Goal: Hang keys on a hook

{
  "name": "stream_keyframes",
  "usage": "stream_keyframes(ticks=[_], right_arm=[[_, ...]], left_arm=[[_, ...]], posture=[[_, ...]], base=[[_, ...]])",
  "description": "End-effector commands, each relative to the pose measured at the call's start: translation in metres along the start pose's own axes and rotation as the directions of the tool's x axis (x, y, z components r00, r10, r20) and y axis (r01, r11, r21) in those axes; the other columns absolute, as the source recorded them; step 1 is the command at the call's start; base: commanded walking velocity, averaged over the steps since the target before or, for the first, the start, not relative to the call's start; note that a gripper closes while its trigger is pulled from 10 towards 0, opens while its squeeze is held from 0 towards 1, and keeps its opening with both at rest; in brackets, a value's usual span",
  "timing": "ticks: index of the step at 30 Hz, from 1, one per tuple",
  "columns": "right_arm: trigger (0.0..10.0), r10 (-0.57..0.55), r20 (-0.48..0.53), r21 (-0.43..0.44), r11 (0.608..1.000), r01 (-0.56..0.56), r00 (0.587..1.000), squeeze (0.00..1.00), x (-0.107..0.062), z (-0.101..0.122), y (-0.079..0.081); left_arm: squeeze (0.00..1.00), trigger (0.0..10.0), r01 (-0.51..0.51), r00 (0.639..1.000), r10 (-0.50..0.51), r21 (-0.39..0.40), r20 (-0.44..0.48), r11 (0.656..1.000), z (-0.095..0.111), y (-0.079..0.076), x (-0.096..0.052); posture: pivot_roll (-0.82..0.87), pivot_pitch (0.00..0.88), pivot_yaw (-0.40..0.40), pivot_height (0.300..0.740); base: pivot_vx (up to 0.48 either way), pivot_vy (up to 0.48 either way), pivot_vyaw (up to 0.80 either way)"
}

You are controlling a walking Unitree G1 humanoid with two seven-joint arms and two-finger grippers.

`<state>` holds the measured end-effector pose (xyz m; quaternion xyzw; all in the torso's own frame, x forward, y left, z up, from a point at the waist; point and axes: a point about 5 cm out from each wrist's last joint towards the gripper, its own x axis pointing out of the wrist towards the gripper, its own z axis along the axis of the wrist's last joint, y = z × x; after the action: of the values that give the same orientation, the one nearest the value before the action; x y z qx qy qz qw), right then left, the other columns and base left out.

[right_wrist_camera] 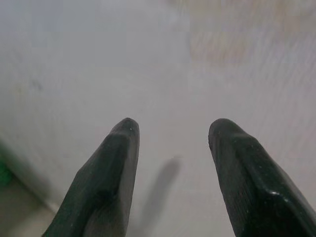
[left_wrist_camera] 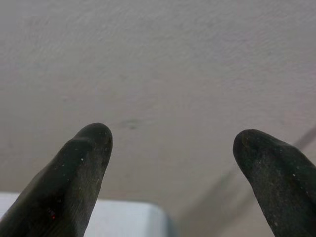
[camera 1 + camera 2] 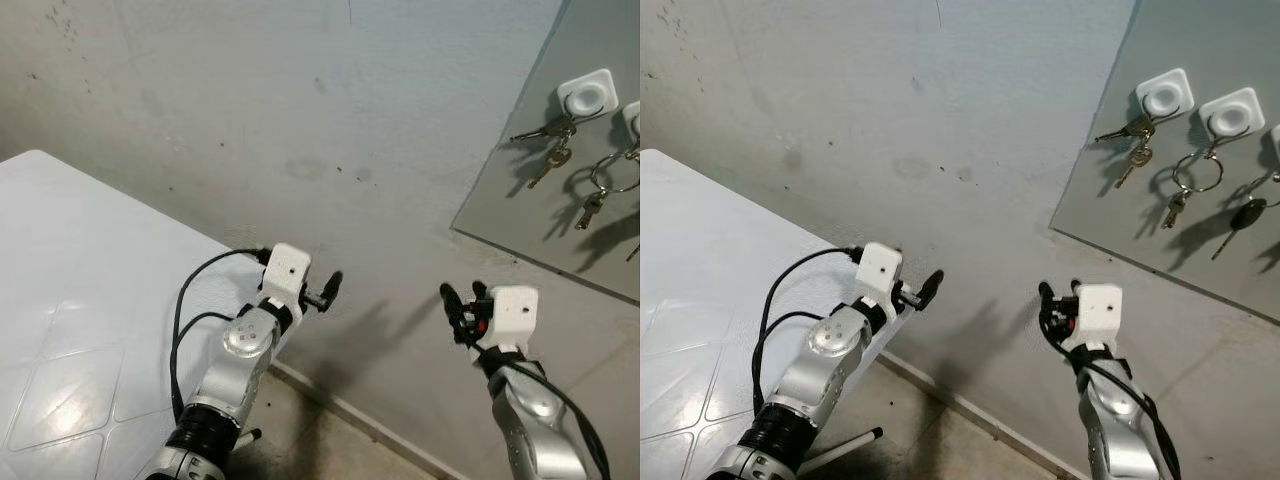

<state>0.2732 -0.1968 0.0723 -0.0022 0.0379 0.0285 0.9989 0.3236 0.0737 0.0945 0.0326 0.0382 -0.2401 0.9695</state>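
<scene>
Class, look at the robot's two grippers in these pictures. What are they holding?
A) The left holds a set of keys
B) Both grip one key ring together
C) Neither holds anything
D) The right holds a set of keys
C: the left gripper and the right gripper both show open fingers with only bare wall between them, while the keys hang on the hooks.

Ahead of me stands a wall point(image 3: 940, 130). A table point(image 3: 700, 300) lies at my near left, its far corner against that wall. A panel point(image 3: 1200, 200) is fixed to the wall at far right — three hooks point(image 3: 1164, 97) sit in a row on it, each with keys point(image 3: 1130, 145) hanging below. My left gripper point(image 3: 925, 290) is over the table's corner, my right gripper point(image 3: 1058, 305) below the panel's lower edge — both point at the wall.
</scene>
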Motion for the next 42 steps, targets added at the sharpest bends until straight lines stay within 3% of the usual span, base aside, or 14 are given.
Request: stream_keyframes(ticks=[1,19,33,37,42], right_arm=[[10.0,-0.012,-0.006,-0.004,1.000,0.012,1.000,0.00,-0.0021,-0.0047,-0.0015],[10.0,-0.057,0.048,0.021,0.998,0.056,0.997,0.00,-0.0018,-0.0080,-0.0015],[10.0,-0.066,0.066,0.030,0.997,0.064,0.996,0.00,-0.0002,-0.0082,-0.0021],[10.0,-0.067,0.064,0.028,0.997,0.065,0.996,0.00,-0.0001,-0.0093,-0.0027],[10.0,-0.065,0.063,0.026,0.998,0.064,0.996,0.00,-0.0004,-0.0103,-0.0029]], left_arm=[[0.00,10.0,0.012,1.000,-0.012,0.005,0.000,1.000,-0.0031,-0.0010,-0.0009],[0.00,10.0,0.074,0.995,-0.075,0.019,0.059,0.997,0.0004,-0.0084,0.0041],[0.00,10.0,0.064,0.995,-0.062,-0.027,0.082,0.998,0.0009,-0.0055,0.0046],[0.00,10.0,0.070,0.993,-0.070,0.009,0.093,0.998,0.0032,-0.0055,0.0049],[0.00,10.0,0.072,0.992,-0.070,-0.015,0.104,0.997,0.0046,-0.0051,0.0050]], posture=[[-0.01,0.022,-0.044,0.740],[-0.02,0.010,-0.033,0.740],[-0.02,0.000,-0.037,0.740],[-0.02,0.000,-0.038,0.740],[-0.02,0.000,-0.040,0.740]], base=[[0.000,0.000,0.00],[0.000,0.000,0.00],[0.000,0.000,0.00],[0.000,0.000,0.00],[0.000,-0.423,0.00]])
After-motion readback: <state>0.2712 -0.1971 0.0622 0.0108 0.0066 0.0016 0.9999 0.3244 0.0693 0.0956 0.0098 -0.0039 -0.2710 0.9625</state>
